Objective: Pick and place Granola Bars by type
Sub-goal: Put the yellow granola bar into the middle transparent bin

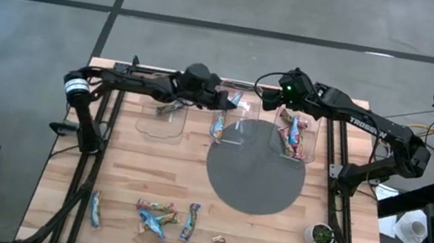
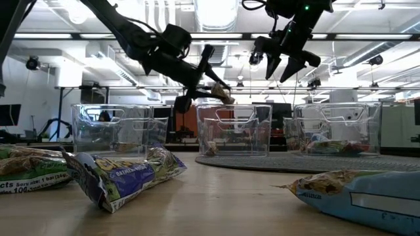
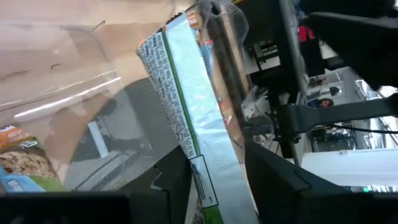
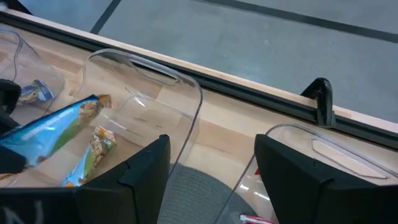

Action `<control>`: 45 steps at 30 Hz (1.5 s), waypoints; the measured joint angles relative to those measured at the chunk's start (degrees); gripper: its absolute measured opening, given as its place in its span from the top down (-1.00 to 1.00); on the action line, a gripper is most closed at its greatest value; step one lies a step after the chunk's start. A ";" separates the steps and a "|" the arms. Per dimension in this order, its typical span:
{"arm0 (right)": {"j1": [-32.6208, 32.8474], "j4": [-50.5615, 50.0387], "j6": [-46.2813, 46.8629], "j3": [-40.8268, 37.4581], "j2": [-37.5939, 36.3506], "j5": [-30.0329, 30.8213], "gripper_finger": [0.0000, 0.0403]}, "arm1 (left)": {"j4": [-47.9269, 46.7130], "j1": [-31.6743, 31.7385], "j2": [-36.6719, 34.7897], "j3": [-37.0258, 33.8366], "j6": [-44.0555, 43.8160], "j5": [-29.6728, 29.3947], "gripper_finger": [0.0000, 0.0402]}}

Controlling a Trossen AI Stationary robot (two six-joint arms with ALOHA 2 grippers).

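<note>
My left gripper [image 1: 222, 101] hangs over the middle clear bin [image 1: 231, 122], shut on a granola bar in a blue-green wrapper [image 1: 234, 100], also seen in the low view as the raised bar [image 2: 223, 96]. My right gripper [image 1: 279, 97] is open and holds nothing, up above the far rim of the right bin [image 1: 296, 136]; its fingers [image 4: 146, 168] stand partly apart. Each of the three bins holds bars, for instance the one in the middle bin [image 4: 93, 149]. Several more bars [image 1: 155, 215] lie flat near the table's near edge. My left gripper pinches the bar between its two fingers [image 3: 171, 180] near one end [image 3: 205, 177]. The fingers reach from the table's left, slanting slightly down, and lie along the bar. The rest of the bar [image 3: 180, 106] sticks out beyond the fingertips, lifted clear above the middle bin.
A round grey mat [image 1: 254, 176] lies under the middle and right bins. The left bin [image 1: 167, 115] stands on bare wood. A small potted plant [image 1: 321, 235] sits near the table's right near corner. Bare wood lies between the bins and the near row of bars.
</note>
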 joint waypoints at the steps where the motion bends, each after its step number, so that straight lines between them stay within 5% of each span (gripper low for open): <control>1: 0.00 0.00 -0.03 0.00 0.00 0.00 -0.11 | 0.36 0.00 -0.19 0.02 0.15 0.14 0.35; 17: -0.02 0.26 0.02 0.00 0.07 1.49 -0.11 | -3.45 -0.46 -1.07 0.07 8.92 4.90 0.35; 27: -0.02 0.45 0.77 -0.18 0.11 1.49 -0.11 | -8.39 -4.02 -3.05 4.87 28.89 0.29 0.36; 32: -0.02 0.51 1.57 -0.74 0.42 1.48 -0.11 | -20.92 -4.94 -1.14 10.89 36.96 -4.59 0.35; 45: 0.07 0.55 1.71 -2.38 0.39 0.76 -0.11 | -27.76 -5.45 -2.71 11.52 38.48 -5.26 0.26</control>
